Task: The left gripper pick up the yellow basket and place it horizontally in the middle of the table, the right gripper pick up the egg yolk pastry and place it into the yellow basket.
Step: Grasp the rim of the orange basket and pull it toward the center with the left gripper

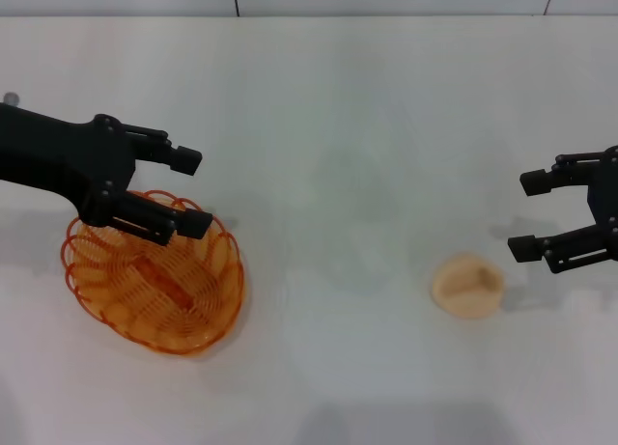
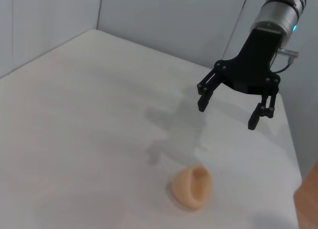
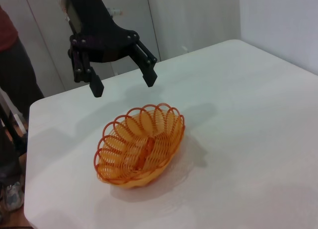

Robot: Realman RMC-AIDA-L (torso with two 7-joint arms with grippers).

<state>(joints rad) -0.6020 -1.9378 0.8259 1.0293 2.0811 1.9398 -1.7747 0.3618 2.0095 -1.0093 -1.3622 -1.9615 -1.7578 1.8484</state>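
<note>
The yellow basket, an orange-yellow wire oval with a scalloped rim, rests upright on the white table at the left. My left gripper hovers open just above the basket's far rim, holding nothing. The egg yolk pastry, a small round beige bun, lies on the table at the right. Beyond the pastry and to its right hangs my right gripper, open and empty, above the tabletop.
A grey wall runs along the table's far edge. In the right wrist view a person stands beside the table's end, past the left arm.
</note>
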